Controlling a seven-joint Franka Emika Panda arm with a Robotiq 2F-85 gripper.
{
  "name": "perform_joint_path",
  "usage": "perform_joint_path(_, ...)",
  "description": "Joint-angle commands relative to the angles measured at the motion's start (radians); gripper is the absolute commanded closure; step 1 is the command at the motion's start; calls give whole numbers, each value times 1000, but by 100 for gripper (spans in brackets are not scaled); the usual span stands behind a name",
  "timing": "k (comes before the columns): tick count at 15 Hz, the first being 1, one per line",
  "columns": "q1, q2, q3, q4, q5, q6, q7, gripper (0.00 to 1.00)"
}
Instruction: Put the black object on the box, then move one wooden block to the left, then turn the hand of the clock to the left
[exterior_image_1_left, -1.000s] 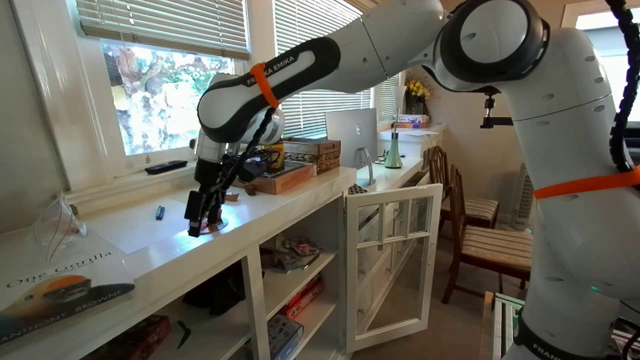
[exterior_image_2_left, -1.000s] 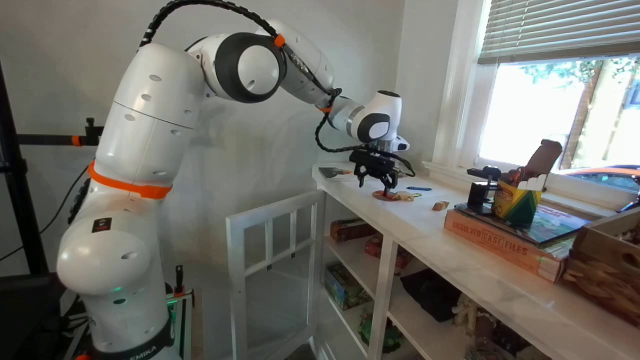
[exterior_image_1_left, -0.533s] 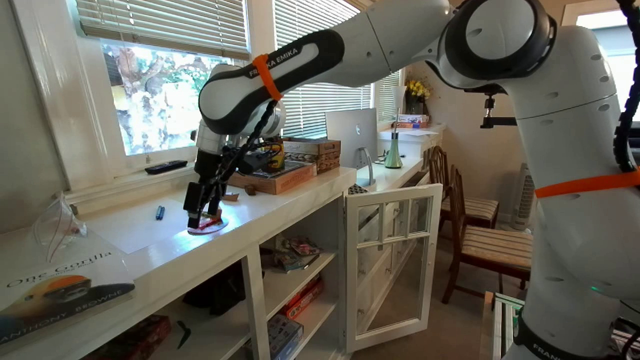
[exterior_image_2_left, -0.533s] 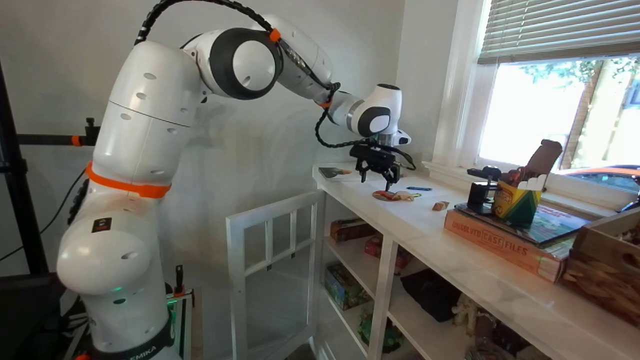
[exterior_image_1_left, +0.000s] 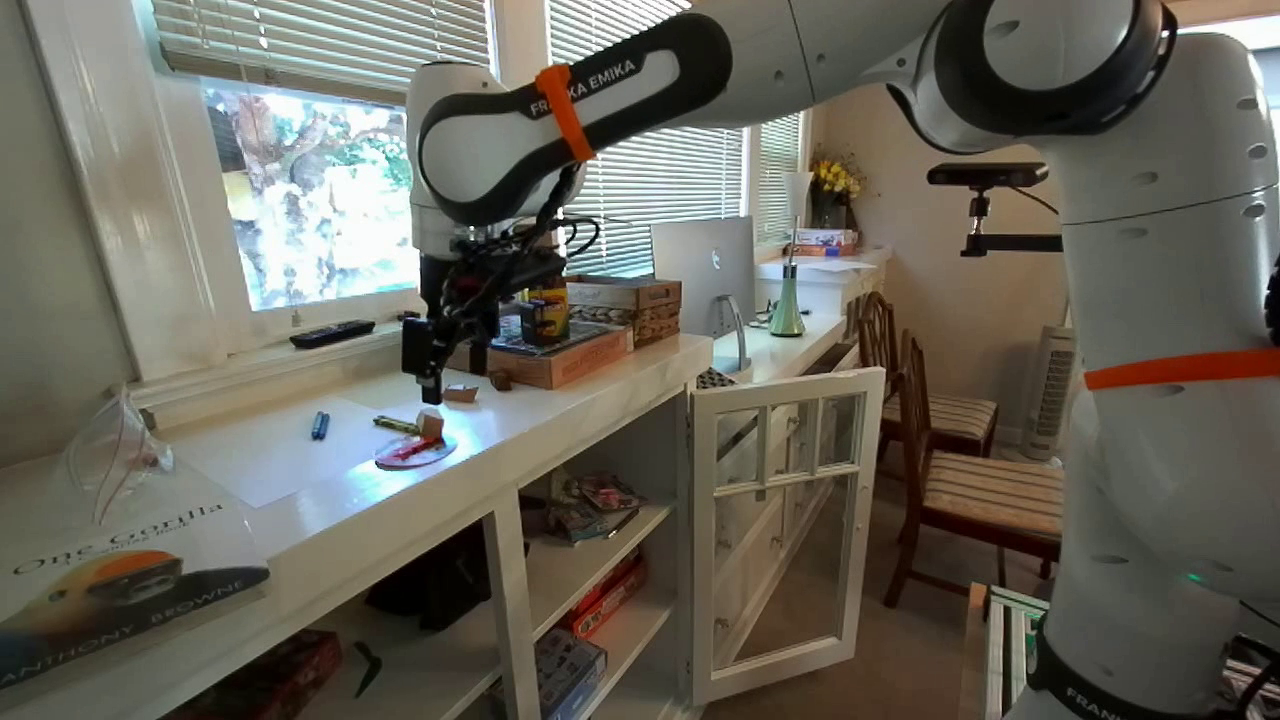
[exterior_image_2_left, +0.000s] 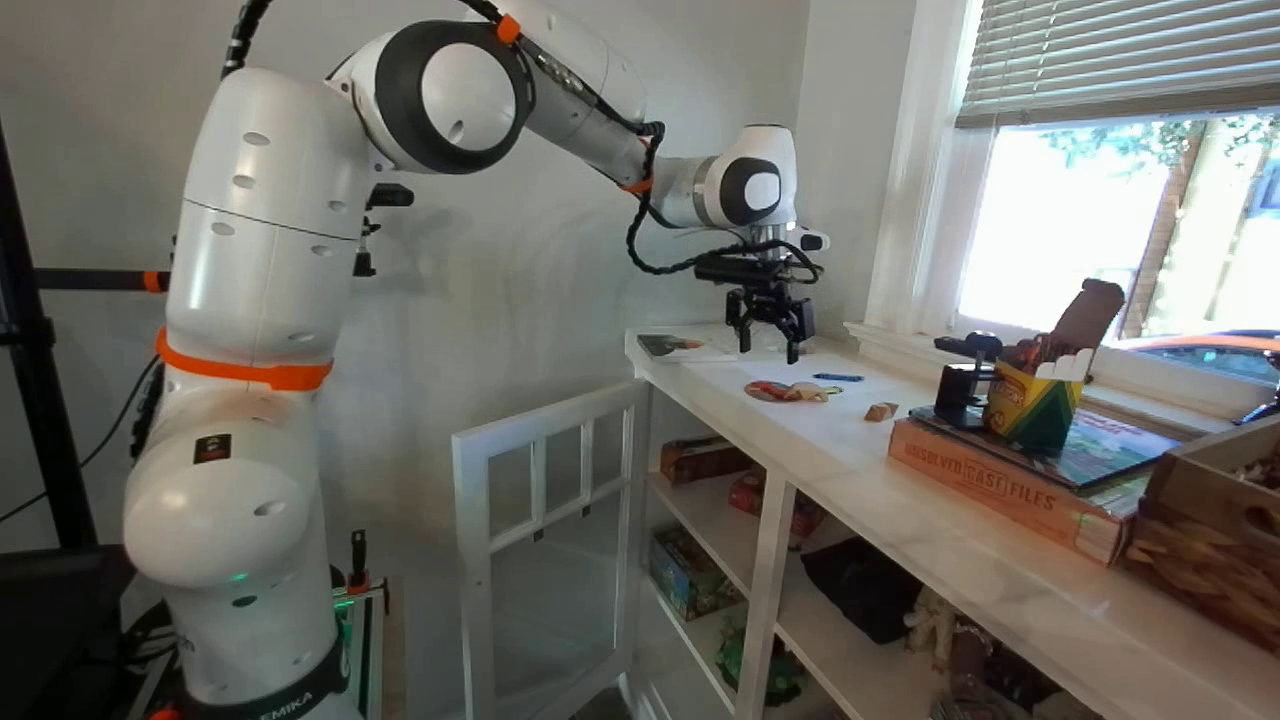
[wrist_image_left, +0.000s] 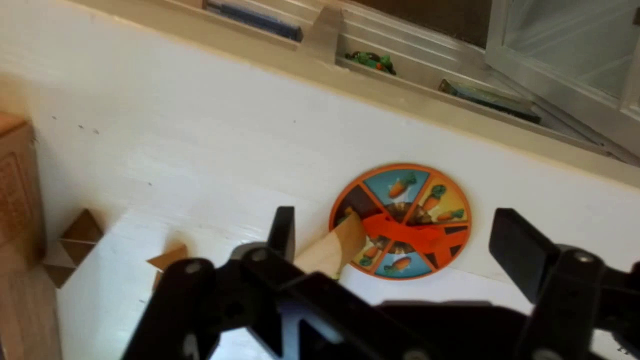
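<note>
Arm (exterior_image_2_left: 465, 100) has lifted since a second ago; gripper (exterior_image_2_left: 768, 352) hangs higher, jaws spread, holding nothing. Carrot spinner (wrist_image_left: 400, 210) (the clock, I'm guessing) sits right of centre in the wrist view, between and beneath the tips, red pointer (wrist_image_left: 417, 237) lying roughly jaw to jaw, so I'd nudge, not pinch.
</note>
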Motion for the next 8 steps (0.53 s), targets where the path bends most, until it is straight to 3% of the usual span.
perform_joint_path(1, 14, -53, -12, 5, -9, -144, 107, 0)
perform_joint_path(5, 2, -114, -6, 6, 34, -226, 150, 0)
perform_joint_path(8, -3, -153, -7, -11, 42, -217, 176, 0)
